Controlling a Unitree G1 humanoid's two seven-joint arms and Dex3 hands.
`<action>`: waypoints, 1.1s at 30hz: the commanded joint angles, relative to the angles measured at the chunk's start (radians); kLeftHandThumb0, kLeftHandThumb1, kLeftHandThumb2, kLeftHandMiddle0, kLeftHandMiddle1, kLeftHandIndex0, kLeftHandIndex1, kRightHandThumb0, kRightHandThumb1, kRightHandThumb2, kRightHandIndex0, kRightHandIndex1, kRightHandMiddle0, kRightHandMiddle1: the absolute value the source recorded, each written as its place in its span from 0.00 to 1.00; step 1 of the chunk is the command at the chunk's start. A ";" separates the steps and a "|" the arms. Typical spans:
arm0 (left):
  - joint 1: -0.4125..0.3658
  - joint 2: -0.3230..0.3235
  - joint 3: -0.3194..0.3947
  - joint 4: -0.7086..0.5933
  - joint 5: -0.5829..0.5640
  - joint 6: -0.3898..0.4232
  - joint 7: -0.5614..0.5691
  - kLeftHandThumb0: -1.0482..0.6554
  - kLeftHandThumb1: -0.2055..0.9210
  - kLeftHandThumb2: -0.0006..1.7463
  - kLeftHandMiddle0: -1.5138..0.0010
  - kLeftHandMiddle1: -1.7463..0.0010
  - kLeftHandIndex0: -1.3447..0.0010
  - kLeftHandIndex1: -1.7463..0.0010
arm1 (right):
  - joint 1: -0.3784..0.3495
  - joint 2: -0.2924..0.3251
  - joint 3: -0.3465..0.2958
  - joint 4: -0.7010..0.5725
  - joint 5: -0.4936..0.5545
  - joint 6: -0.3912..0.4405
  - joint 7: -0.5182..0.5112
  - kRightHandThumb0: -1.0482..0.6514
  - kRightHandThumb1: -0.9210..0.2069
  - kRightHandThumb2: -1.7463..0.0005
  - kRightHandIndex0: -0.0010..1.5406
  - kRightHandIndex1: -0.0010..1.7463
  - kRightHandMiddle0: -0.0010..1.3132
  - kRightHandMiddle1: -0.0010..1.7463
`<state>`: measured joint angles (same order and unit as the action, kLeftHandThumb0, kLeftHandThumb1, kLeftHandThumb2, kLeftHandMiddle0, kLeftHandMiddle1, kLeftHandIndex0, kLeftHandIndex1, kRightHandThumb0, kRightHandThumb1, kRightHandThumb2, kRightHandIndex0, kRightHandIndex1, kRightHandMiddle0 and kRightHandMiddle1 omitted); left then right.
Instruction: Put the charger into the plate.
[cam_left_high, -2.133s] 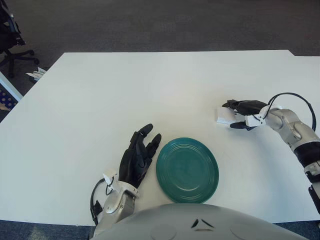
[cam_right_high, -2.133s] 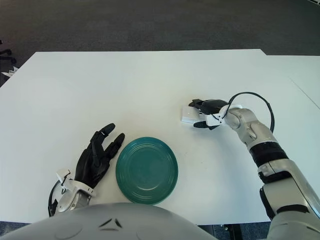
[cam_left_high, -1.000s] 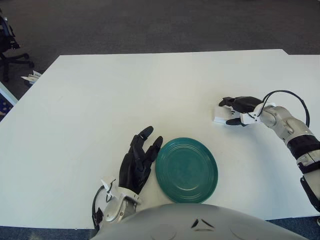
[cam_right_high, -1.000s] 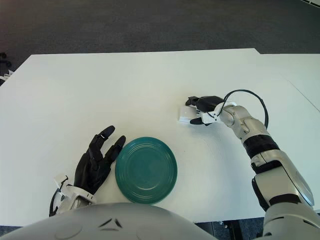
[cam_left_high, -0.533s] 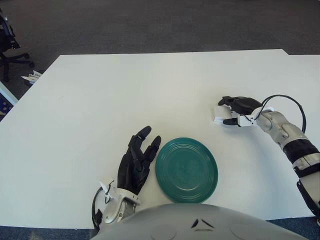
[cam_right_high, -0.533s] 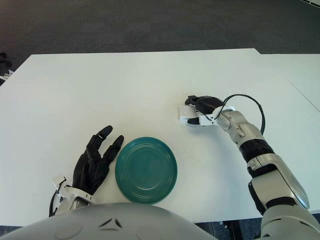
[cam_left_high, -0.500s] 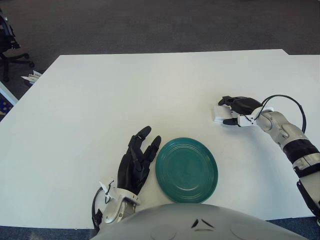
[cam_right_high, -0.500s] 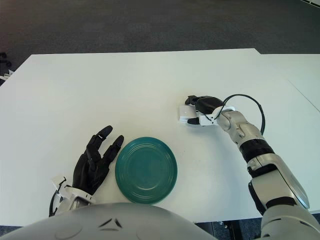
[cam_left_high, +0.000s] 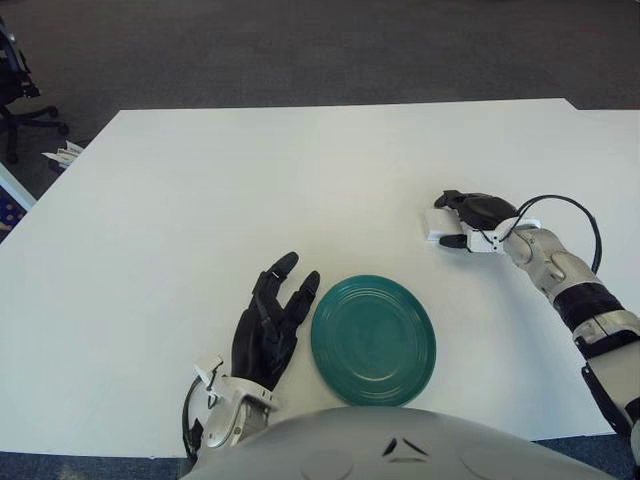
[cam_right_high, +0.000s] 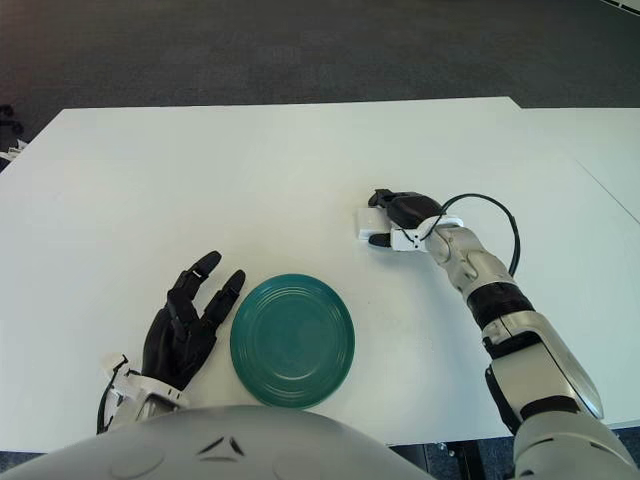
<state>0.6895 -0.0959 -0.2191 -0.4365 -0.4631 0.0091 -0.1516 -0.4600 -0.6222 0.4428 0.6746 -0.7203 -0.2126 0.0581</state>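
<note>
The white charger (cam_left_high: 433, 227) lies on the white table (cam_left_high: 300, 180), right of centre. My right hand (cam_left_high: 443, 220) comes in from the right and is open around the charger, black fingers over its top and thumb at its near side. Most of the charger is hidden by the fingers. The round dark green plate (cam_left_high: 373, 340) sits near the table's front edge, down and to the left of the charger, with nothing in it. My left hand (cam_left_high: 270, 320) shows just left of the plate, fingers spread and holding nothing.
A black cable (cam_left_high: 565, 202) loops over my right wrist. An office chair (cam_left_high: 18, 92) and some papers (cam_left_high: 62, 153) stand on the floor beyond the table's left corner. The table's far edge borders dark carpet.
My right hand has moved in on the charger and shifted slightly left. My left hand has drawn back a little toward my body.
</note>
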 joint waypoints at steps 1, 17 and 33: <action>-0.008 0.003 0.003 -0.005 -0.007 -0.001 -0.006 0.08 1.00 0.52 0.64 0.98 0.96 0.46 | 0.019 0.026 0.032 0.064 -0.026 0.028 0.012 0.17 0.00 0.67 0.15 0.00 0.00 0.35; -0.016 -0.013 -0.004 -0.007 -0.009 0.003 0.006 0.07 1.00 0.50 0.63 0.97 0.96 0.46 | -0.030 0.022 0.074 0.215 -0.037 -0.003 -0.063 0.20 0.00 0.71 0.19 0.01 0.00 0.41; -0.020 -0.019 0.000 -0.001 0.005 -0.012 0.002 0.03 1.00 0.53 0.63 0.98 0.94 0.45 | -0.097 0.039 0.152 0.407 -0.069 -0.050 -0.202 0.23 0.00 0.75 0.23 0.01 0.02 0.45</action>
<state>0.6743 -0.1138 -0.2199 -0.4360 -0.4629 0.0086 -0.1516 -0.5913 -0.5934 0.5596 0.9838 -0.7386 -0.3112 -0.1711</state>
